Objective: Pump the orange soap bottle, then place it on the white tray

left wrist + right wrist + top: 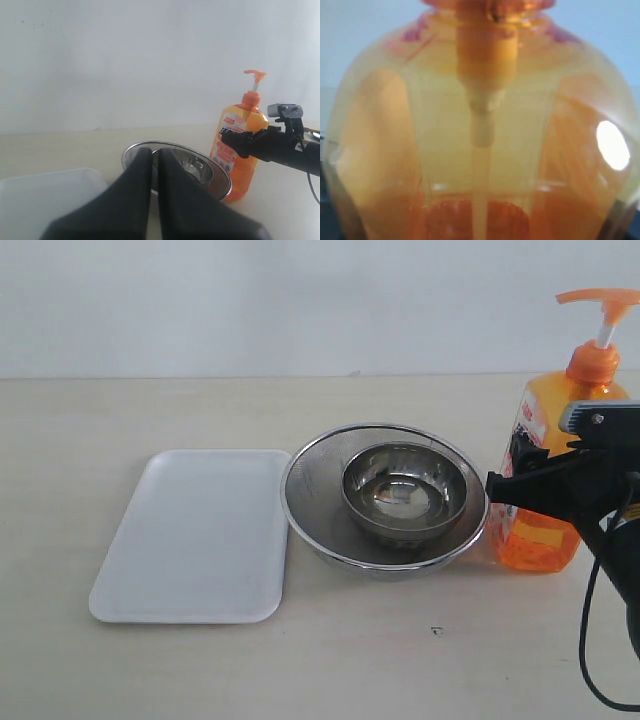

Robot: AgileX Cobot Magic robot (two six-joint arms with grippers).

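The orange soap bottle point(538, 535) stands upright on the table at the far right, its pump head point(600, 300) raised. My right gripper point(510, 485) is closed around its body at mid height. In the right wrist view the bottle point(480, 125) fills the frame, and only dark finger edges show at the lower corners. The white tray point(190, 535) lies flat at the left with nothing on it. My left gripper point(155, 152) is shut and holds nothing. From well back it faces the bottle point(242, 170) and the right gripper point(235, 139). It is out of the exterior view.
A small steel bowl point(405, 490) sits inside a large steel bowl point(300, 505), between the tray and the bottle and nearly touching both. A black cable point(590, 640) hangs from the right arm. The left wrist view shows the tray's corner point(30, 200).
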